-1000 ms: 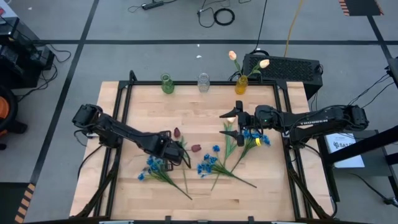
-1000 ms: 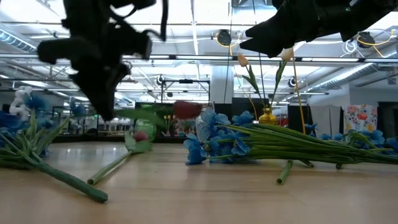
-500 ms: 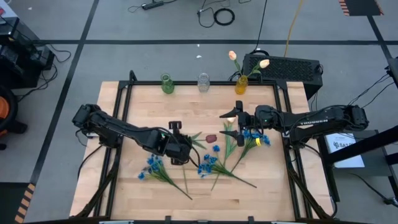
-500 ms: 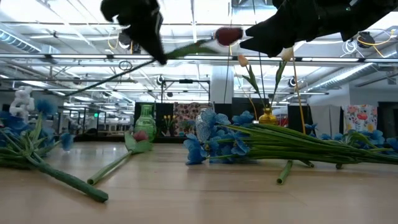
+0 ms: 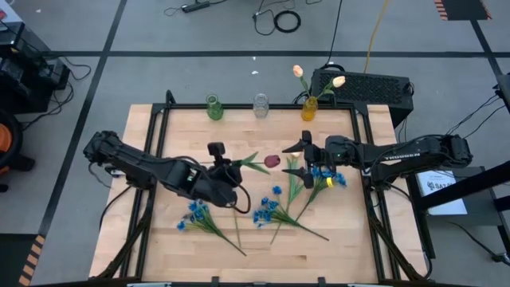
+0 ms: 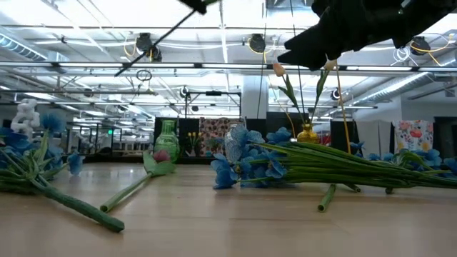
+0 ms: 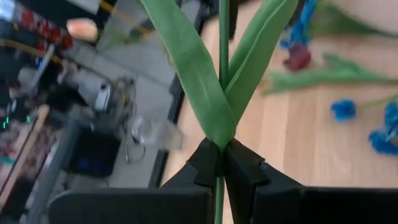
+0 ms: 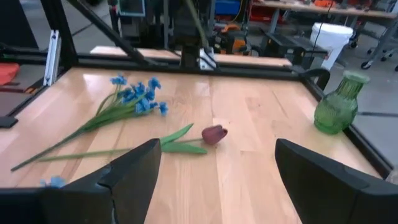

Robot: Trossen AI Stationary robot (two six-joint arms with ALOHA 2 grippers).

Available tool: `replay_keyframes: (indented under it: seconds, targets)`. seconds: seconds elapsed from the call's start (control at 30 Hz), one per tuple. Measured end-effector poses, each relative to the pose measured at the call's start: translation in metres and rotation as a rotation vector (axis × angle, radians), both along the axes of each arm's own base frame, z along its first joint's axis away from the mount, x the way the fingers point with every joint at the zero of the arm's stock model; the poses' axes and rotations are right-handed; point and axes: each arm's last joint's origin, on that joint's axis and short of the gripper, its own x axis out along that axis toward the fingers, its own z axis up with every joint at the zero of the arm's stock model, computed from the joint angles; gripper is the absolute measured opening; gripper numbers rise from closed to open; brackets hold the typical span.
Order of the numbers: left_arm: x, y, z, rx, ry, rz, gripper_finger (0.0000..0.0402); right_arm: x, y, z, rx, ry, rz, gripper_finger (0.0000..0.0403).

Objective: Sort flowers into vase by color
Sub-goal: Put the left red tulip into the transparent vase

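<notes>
My left gripper (image 5: 234,168) hangs over the table's middle left, shut on a dark red tulip (image 5: 272,160) held in the air. Its head points toward my right gripper (image 5: 299,159), which hovers open over a blue bunch (image 5: 327,177). A second red tulip (image 8: 214,134) lies flat on the boards. Two more blue bunches (image 5: 195,211) (image 5: 267,209) lie near the front. At the far edge stand a green vase (image 5: 213,108), a clear vase (image 5: 260,104) and a yellow vase (image 5: 309,108) with cream tulips (image 5: 297,71) standing in it. My left gripper pinches the tulip's green stem (image 7: 221,148) between its two fingers, just below where the two leaves (image 7: 199,74) branch off. The fingers lie across the stem, slanting slightly downward from the table's left. The tulip is lifted clear; its lower stem (image 6: 153,44) trails behind the fingers.
A black metal frame (image 5: 159,127) borders the wooden table. A black box (image 5: 362,84) stands behind the yellow vase. Loose green stems (image 5: 303,227) stretch over the near middle boards. Bare boards lie between the vases and the grippers.
My left gripper has risen well above the table and tipped from pointing steeply down to a shallower slant, staying shut. The red tulip has gone up with it, lifted clear, its head swinging toward the far right. My right gripper has kept still.
</notes>
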Motion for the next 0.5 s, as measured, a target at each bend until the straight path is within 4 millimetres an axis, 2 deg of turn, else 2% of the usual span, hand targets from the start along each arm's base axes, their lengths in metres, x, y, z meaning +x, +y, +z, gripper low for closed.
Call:
replay_keyframes:
  seconds: [0.27, 0.37, 0.5]
  targets:
    - [0.009, 0.006, 0.035, 0.049, -0.132, -0.258, 0.002, -0.001, 0.0, -0.003, 0.057, 0.033, -0.014, 0.0309]
    - [0.015, 0.017, 0.048, 0.062, -0.203, -0.357, 0.002, -0.001, 0.0, -0.005, 0.067, 0.048, -0.018, 0.0309]
    - [0.01, 0.04, 0.07, 0.091, -0.312, -0.425, 0.002, -0.001, 0.0, -0.005, 0.084, 0.047, -0.021, 0.0309]
